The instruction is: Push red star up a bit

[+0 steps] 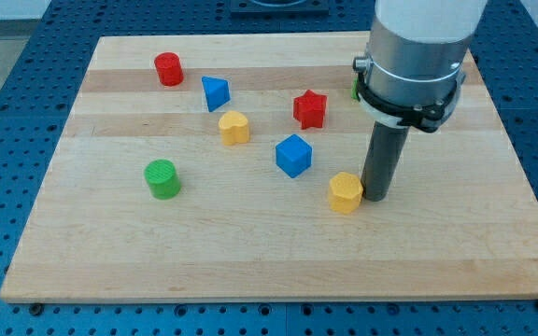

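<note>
Nothing of the push looks begun, by my reading. The red star (310, 109) sits on the wooden counter (250, 261) right of centre, toward the view's top, with no contact on it. My tip (377, 197) rests well below it and to the right, just beside the yellow block (346, 193), perhaps touching its right edge (too close to call). So what is left seems to be the whole job: bring my tip under the star and nudge it toward the view's top.

The tool is a plain rod; it has nothing to open, close or grip.

Counted left to right:
- one green cylinder (162, 178)
- one red cylinder (168, 69)
- one blue triangular block (215, 93)
- one yellow heart-like block (234, 128)
- one blue cube (293, 155)
- one red star
- one yellow block, roughly hexagonal
- a green sliver (355, 90) behind the arm, shape hidden
</note>
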`<state>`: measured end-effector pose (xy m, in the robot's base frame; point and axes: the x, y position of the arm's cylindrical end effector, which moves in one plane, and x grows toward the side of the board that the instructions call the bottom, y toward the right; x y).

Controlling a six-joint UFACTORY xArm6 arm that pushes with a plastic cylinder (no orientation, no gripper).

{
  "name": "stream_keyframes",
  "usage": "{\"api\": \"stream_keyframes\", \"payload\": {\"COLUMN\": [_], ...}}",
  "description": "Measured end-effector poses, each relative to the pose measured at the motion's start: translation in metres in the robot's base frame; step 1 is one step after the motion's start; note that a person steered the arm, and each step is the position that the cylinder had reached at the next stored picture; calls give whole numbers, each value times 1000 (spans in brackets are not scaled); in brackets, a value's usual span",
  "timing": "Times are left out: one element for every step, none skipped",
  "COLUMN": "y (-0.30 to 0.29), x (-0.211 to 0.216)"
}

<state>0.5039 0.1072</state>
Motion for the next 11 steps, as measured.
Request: {"api": "stream_keyframes", "payload": {"y": [0, 28, 36, 29, 29, -15, -34, -58, -75, -75, -31], "x": [-5, -23, -66, -103, -104, -104, -104, -109, -114, -114, -114]}}
